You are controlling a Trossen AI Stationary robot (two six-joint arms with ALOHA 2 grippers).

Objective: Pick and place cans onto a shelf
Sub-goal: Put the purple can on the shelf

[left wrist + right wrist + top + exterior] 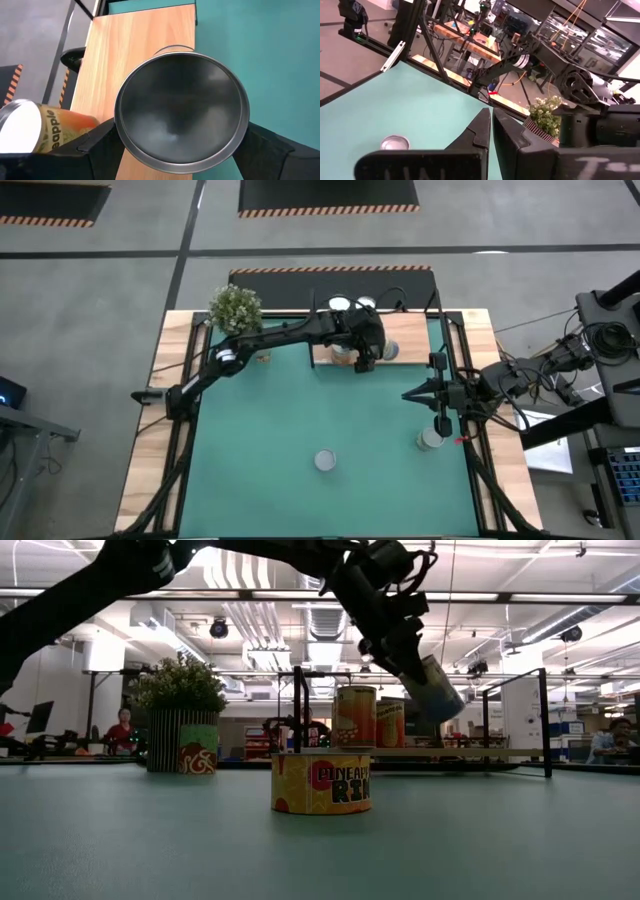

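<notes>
High view: left gripper [364, 352] reaches across to the shelf [405, 340] at the far edge of the green mat [300, 420]. It partly hides the can it carries here. Just beyond it, two cans [340, 305] sit at the shelf's back edge. Right gripper [441, 406] hangs over the mat's right side with a can [430, 439] just below its tips. One more lone can [324, 460] stands mid-mat, well apart from both grippers. Potted plant [236, 308] at the far left corner, beside the left arm.

Low view: shows what the overhead hides. The left gripper [420, 665] holds a tilted can [434, 688] in the air above shelf level, fingers clamped on its sides. Two orange-labelled cans [355, 716] stand upright on the shelf board [450, 752] just beside and below the held one. A short pineapple can [321, 783] is nearest the camera. The plant [182, 725] stands to the left; people are seated in the room behind.

Left wrist view: the held can's [182, 117] bare metal end fills the frame, a finger [97, 145] pressed against each side; under it the wood shelf [130, 50] and mat edge. A pineapple-labelled can [35, 132] is close alongside the gripper.

Right wrist view: right gripper [491, 127] fingers pressed together, pinching nothing. A can top [395, 143] lies on the mat [410, 105] ahead of it; the left arm and plant [546, 114] beyond.
</notes>
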